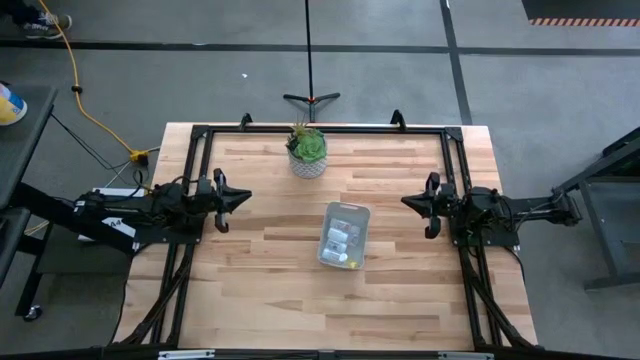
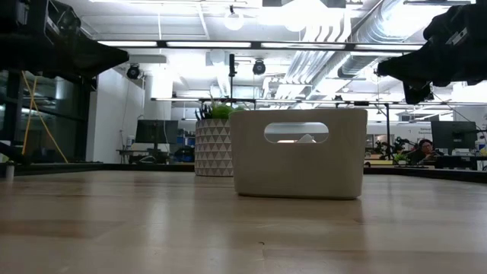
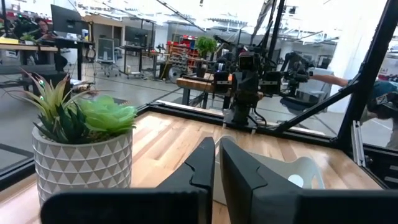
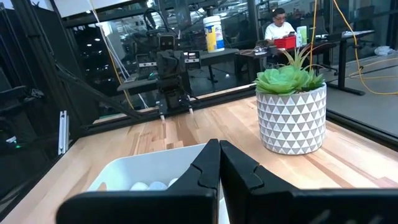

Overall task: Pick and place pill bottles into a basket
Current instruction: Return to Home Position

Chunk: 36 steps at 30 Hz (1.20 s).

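Homing step, by judgement: small whitish pill bottles lie in the pale grey-blue plastic basket; park your left tool and right tool, both pressed together.

The shallow, pale grey-blue basket is sitting slightly skewed near the middle of the counter. Several tiny whitish pill bottles are lying clustered together inside it.
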{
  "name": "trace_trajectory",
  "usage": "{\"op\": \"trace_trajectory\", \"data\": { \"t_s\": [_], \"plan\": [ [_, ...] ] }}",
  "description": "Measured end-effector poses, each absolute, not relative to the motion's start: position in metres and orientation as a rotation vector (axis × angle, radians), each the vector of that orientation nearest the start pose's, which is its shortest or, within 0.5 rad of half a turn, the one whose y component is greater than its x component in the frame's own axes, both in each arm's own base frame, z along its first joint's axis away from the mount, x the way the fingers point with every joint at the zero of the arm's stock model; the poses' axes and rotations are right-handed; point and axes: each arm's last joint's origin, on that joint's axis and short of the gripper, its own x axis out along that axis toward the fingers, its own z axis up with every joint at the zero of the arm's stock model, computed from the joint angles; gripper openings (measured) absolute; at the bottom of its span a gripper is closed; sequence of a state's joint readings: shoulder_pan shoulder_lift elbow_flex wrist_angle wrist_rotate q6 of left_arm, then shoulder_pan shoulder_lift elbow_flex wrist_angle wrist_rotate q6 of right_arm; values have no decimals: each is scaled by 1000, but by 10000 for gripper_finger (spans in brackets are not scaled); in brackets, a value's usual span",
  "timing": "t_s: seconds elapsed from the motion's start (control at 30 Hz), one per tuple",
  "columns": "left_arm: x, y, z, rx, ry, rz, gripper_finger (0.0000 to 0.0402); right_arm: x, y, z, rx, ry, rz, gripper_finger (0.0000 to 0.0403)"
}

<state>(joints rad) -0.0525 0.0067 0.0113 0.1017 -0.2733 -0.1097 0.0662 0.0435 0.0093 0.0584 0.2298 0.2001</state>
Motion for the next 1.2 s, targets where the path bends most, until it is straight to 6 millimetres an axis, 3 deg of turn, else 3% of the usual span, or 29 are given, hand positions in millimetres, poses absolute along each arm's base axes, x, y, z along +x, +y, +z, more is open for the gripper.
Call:
{"op": "trace_trajectory", "data": {
  "t_s": [1.2],
  "plan": [
    [96, 3, 176, -126, -116, 213, 58, 99, 0, 168, 202, -35, -164, 0]
  ]
}}
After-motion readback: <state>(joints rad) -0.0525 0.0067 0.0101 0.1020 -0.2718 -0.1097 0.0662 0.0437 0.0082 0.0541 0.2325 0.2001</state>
